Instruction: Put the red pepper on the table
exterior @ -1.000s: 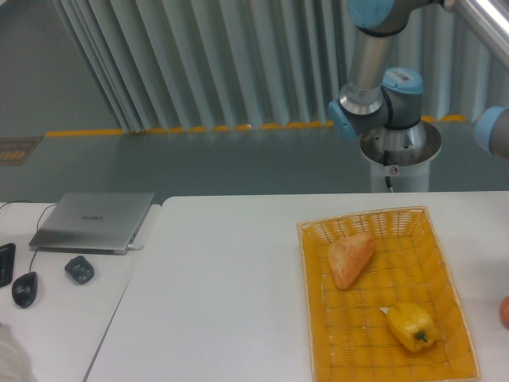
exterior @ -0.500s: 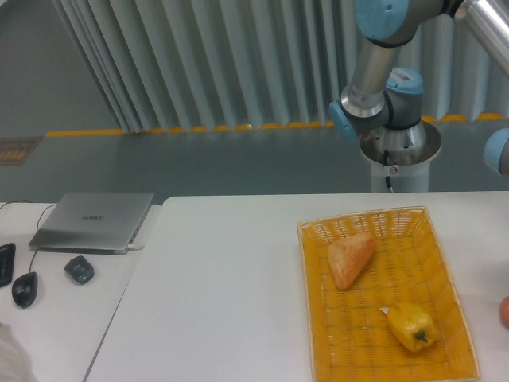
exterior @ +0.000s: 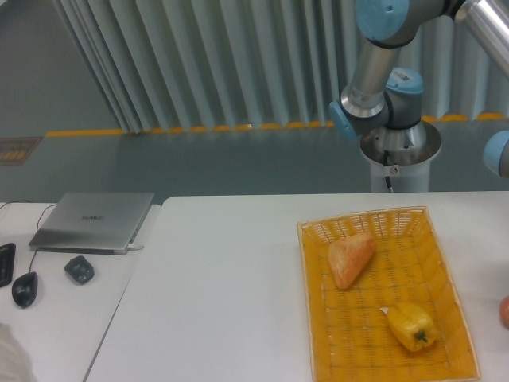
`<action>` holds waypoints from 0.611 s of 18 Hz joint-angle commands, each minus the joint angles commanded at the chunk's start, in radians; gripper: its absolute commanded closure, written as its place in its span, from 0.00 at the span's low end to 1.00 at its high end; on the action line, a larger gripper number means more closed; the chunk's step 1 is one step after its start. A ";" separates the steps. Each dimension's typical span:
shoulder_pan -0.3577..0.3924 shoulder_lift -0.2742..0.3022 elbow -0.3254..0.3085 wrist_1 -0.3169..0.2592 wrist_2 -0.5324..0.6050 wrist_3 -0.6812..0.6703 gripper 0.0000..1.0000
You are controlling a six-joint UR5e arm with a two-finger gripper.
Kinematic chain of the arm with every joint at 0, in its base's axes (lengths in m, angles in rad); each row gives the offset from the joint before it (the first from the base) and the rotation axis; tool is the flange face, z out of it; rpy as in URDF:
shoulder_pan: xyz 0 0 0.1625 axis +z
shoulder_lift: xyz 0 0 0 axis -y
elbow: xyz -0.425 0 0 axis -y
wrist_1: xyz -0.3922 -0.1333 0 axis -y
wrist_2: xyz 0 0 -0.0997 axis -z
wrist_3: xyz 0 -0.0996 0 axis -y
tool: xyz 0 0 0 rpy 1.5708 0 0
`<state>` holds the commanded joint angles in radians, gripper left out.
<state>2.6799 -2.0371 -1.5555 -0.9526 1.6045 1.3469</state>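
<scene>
Only a small red curve of the red pepper (exterior: 506, 312) shows at the right edge of the frame. It rests on the white table (exterior: 223, 286), just right of the yellow wicker basket (exterior: 383, 216). The frame cuts off the remainder of it. My gripper is out of view. Of the arm I see only the base (exterior: 398, 147), the upper links and a blue joint (exterior: 499, 153) at the right edge.
The basket holds a pale orange wedge of food (exterior: 350, 258) and a yellow pepper (exterior: 412, 325). On a second surface at the left lie a closed laptop (exterior: 94, 220), a small dark object (exterior: 79, 269) and a mouse (exterior: 25, 289).
The arm's links at the top right shifted slightly to the right and the blue joint at the right edge dropped lower. The pepper and the basket's contents stayed put.
</scene>
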 joint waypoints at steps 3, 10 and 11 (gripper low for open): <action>-0.009 0.009 -0.002 -0.002 -0.002 -0.005 0.00; -0.052 0.129 -0.044 -0.011 -0.054 0.011 0.00; -0.063 0.139 -0.052 -0.012 -0.066 0.015 0.00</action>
<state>2.6171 -1.8976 -1.6075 -0.9649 1.5387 1.3621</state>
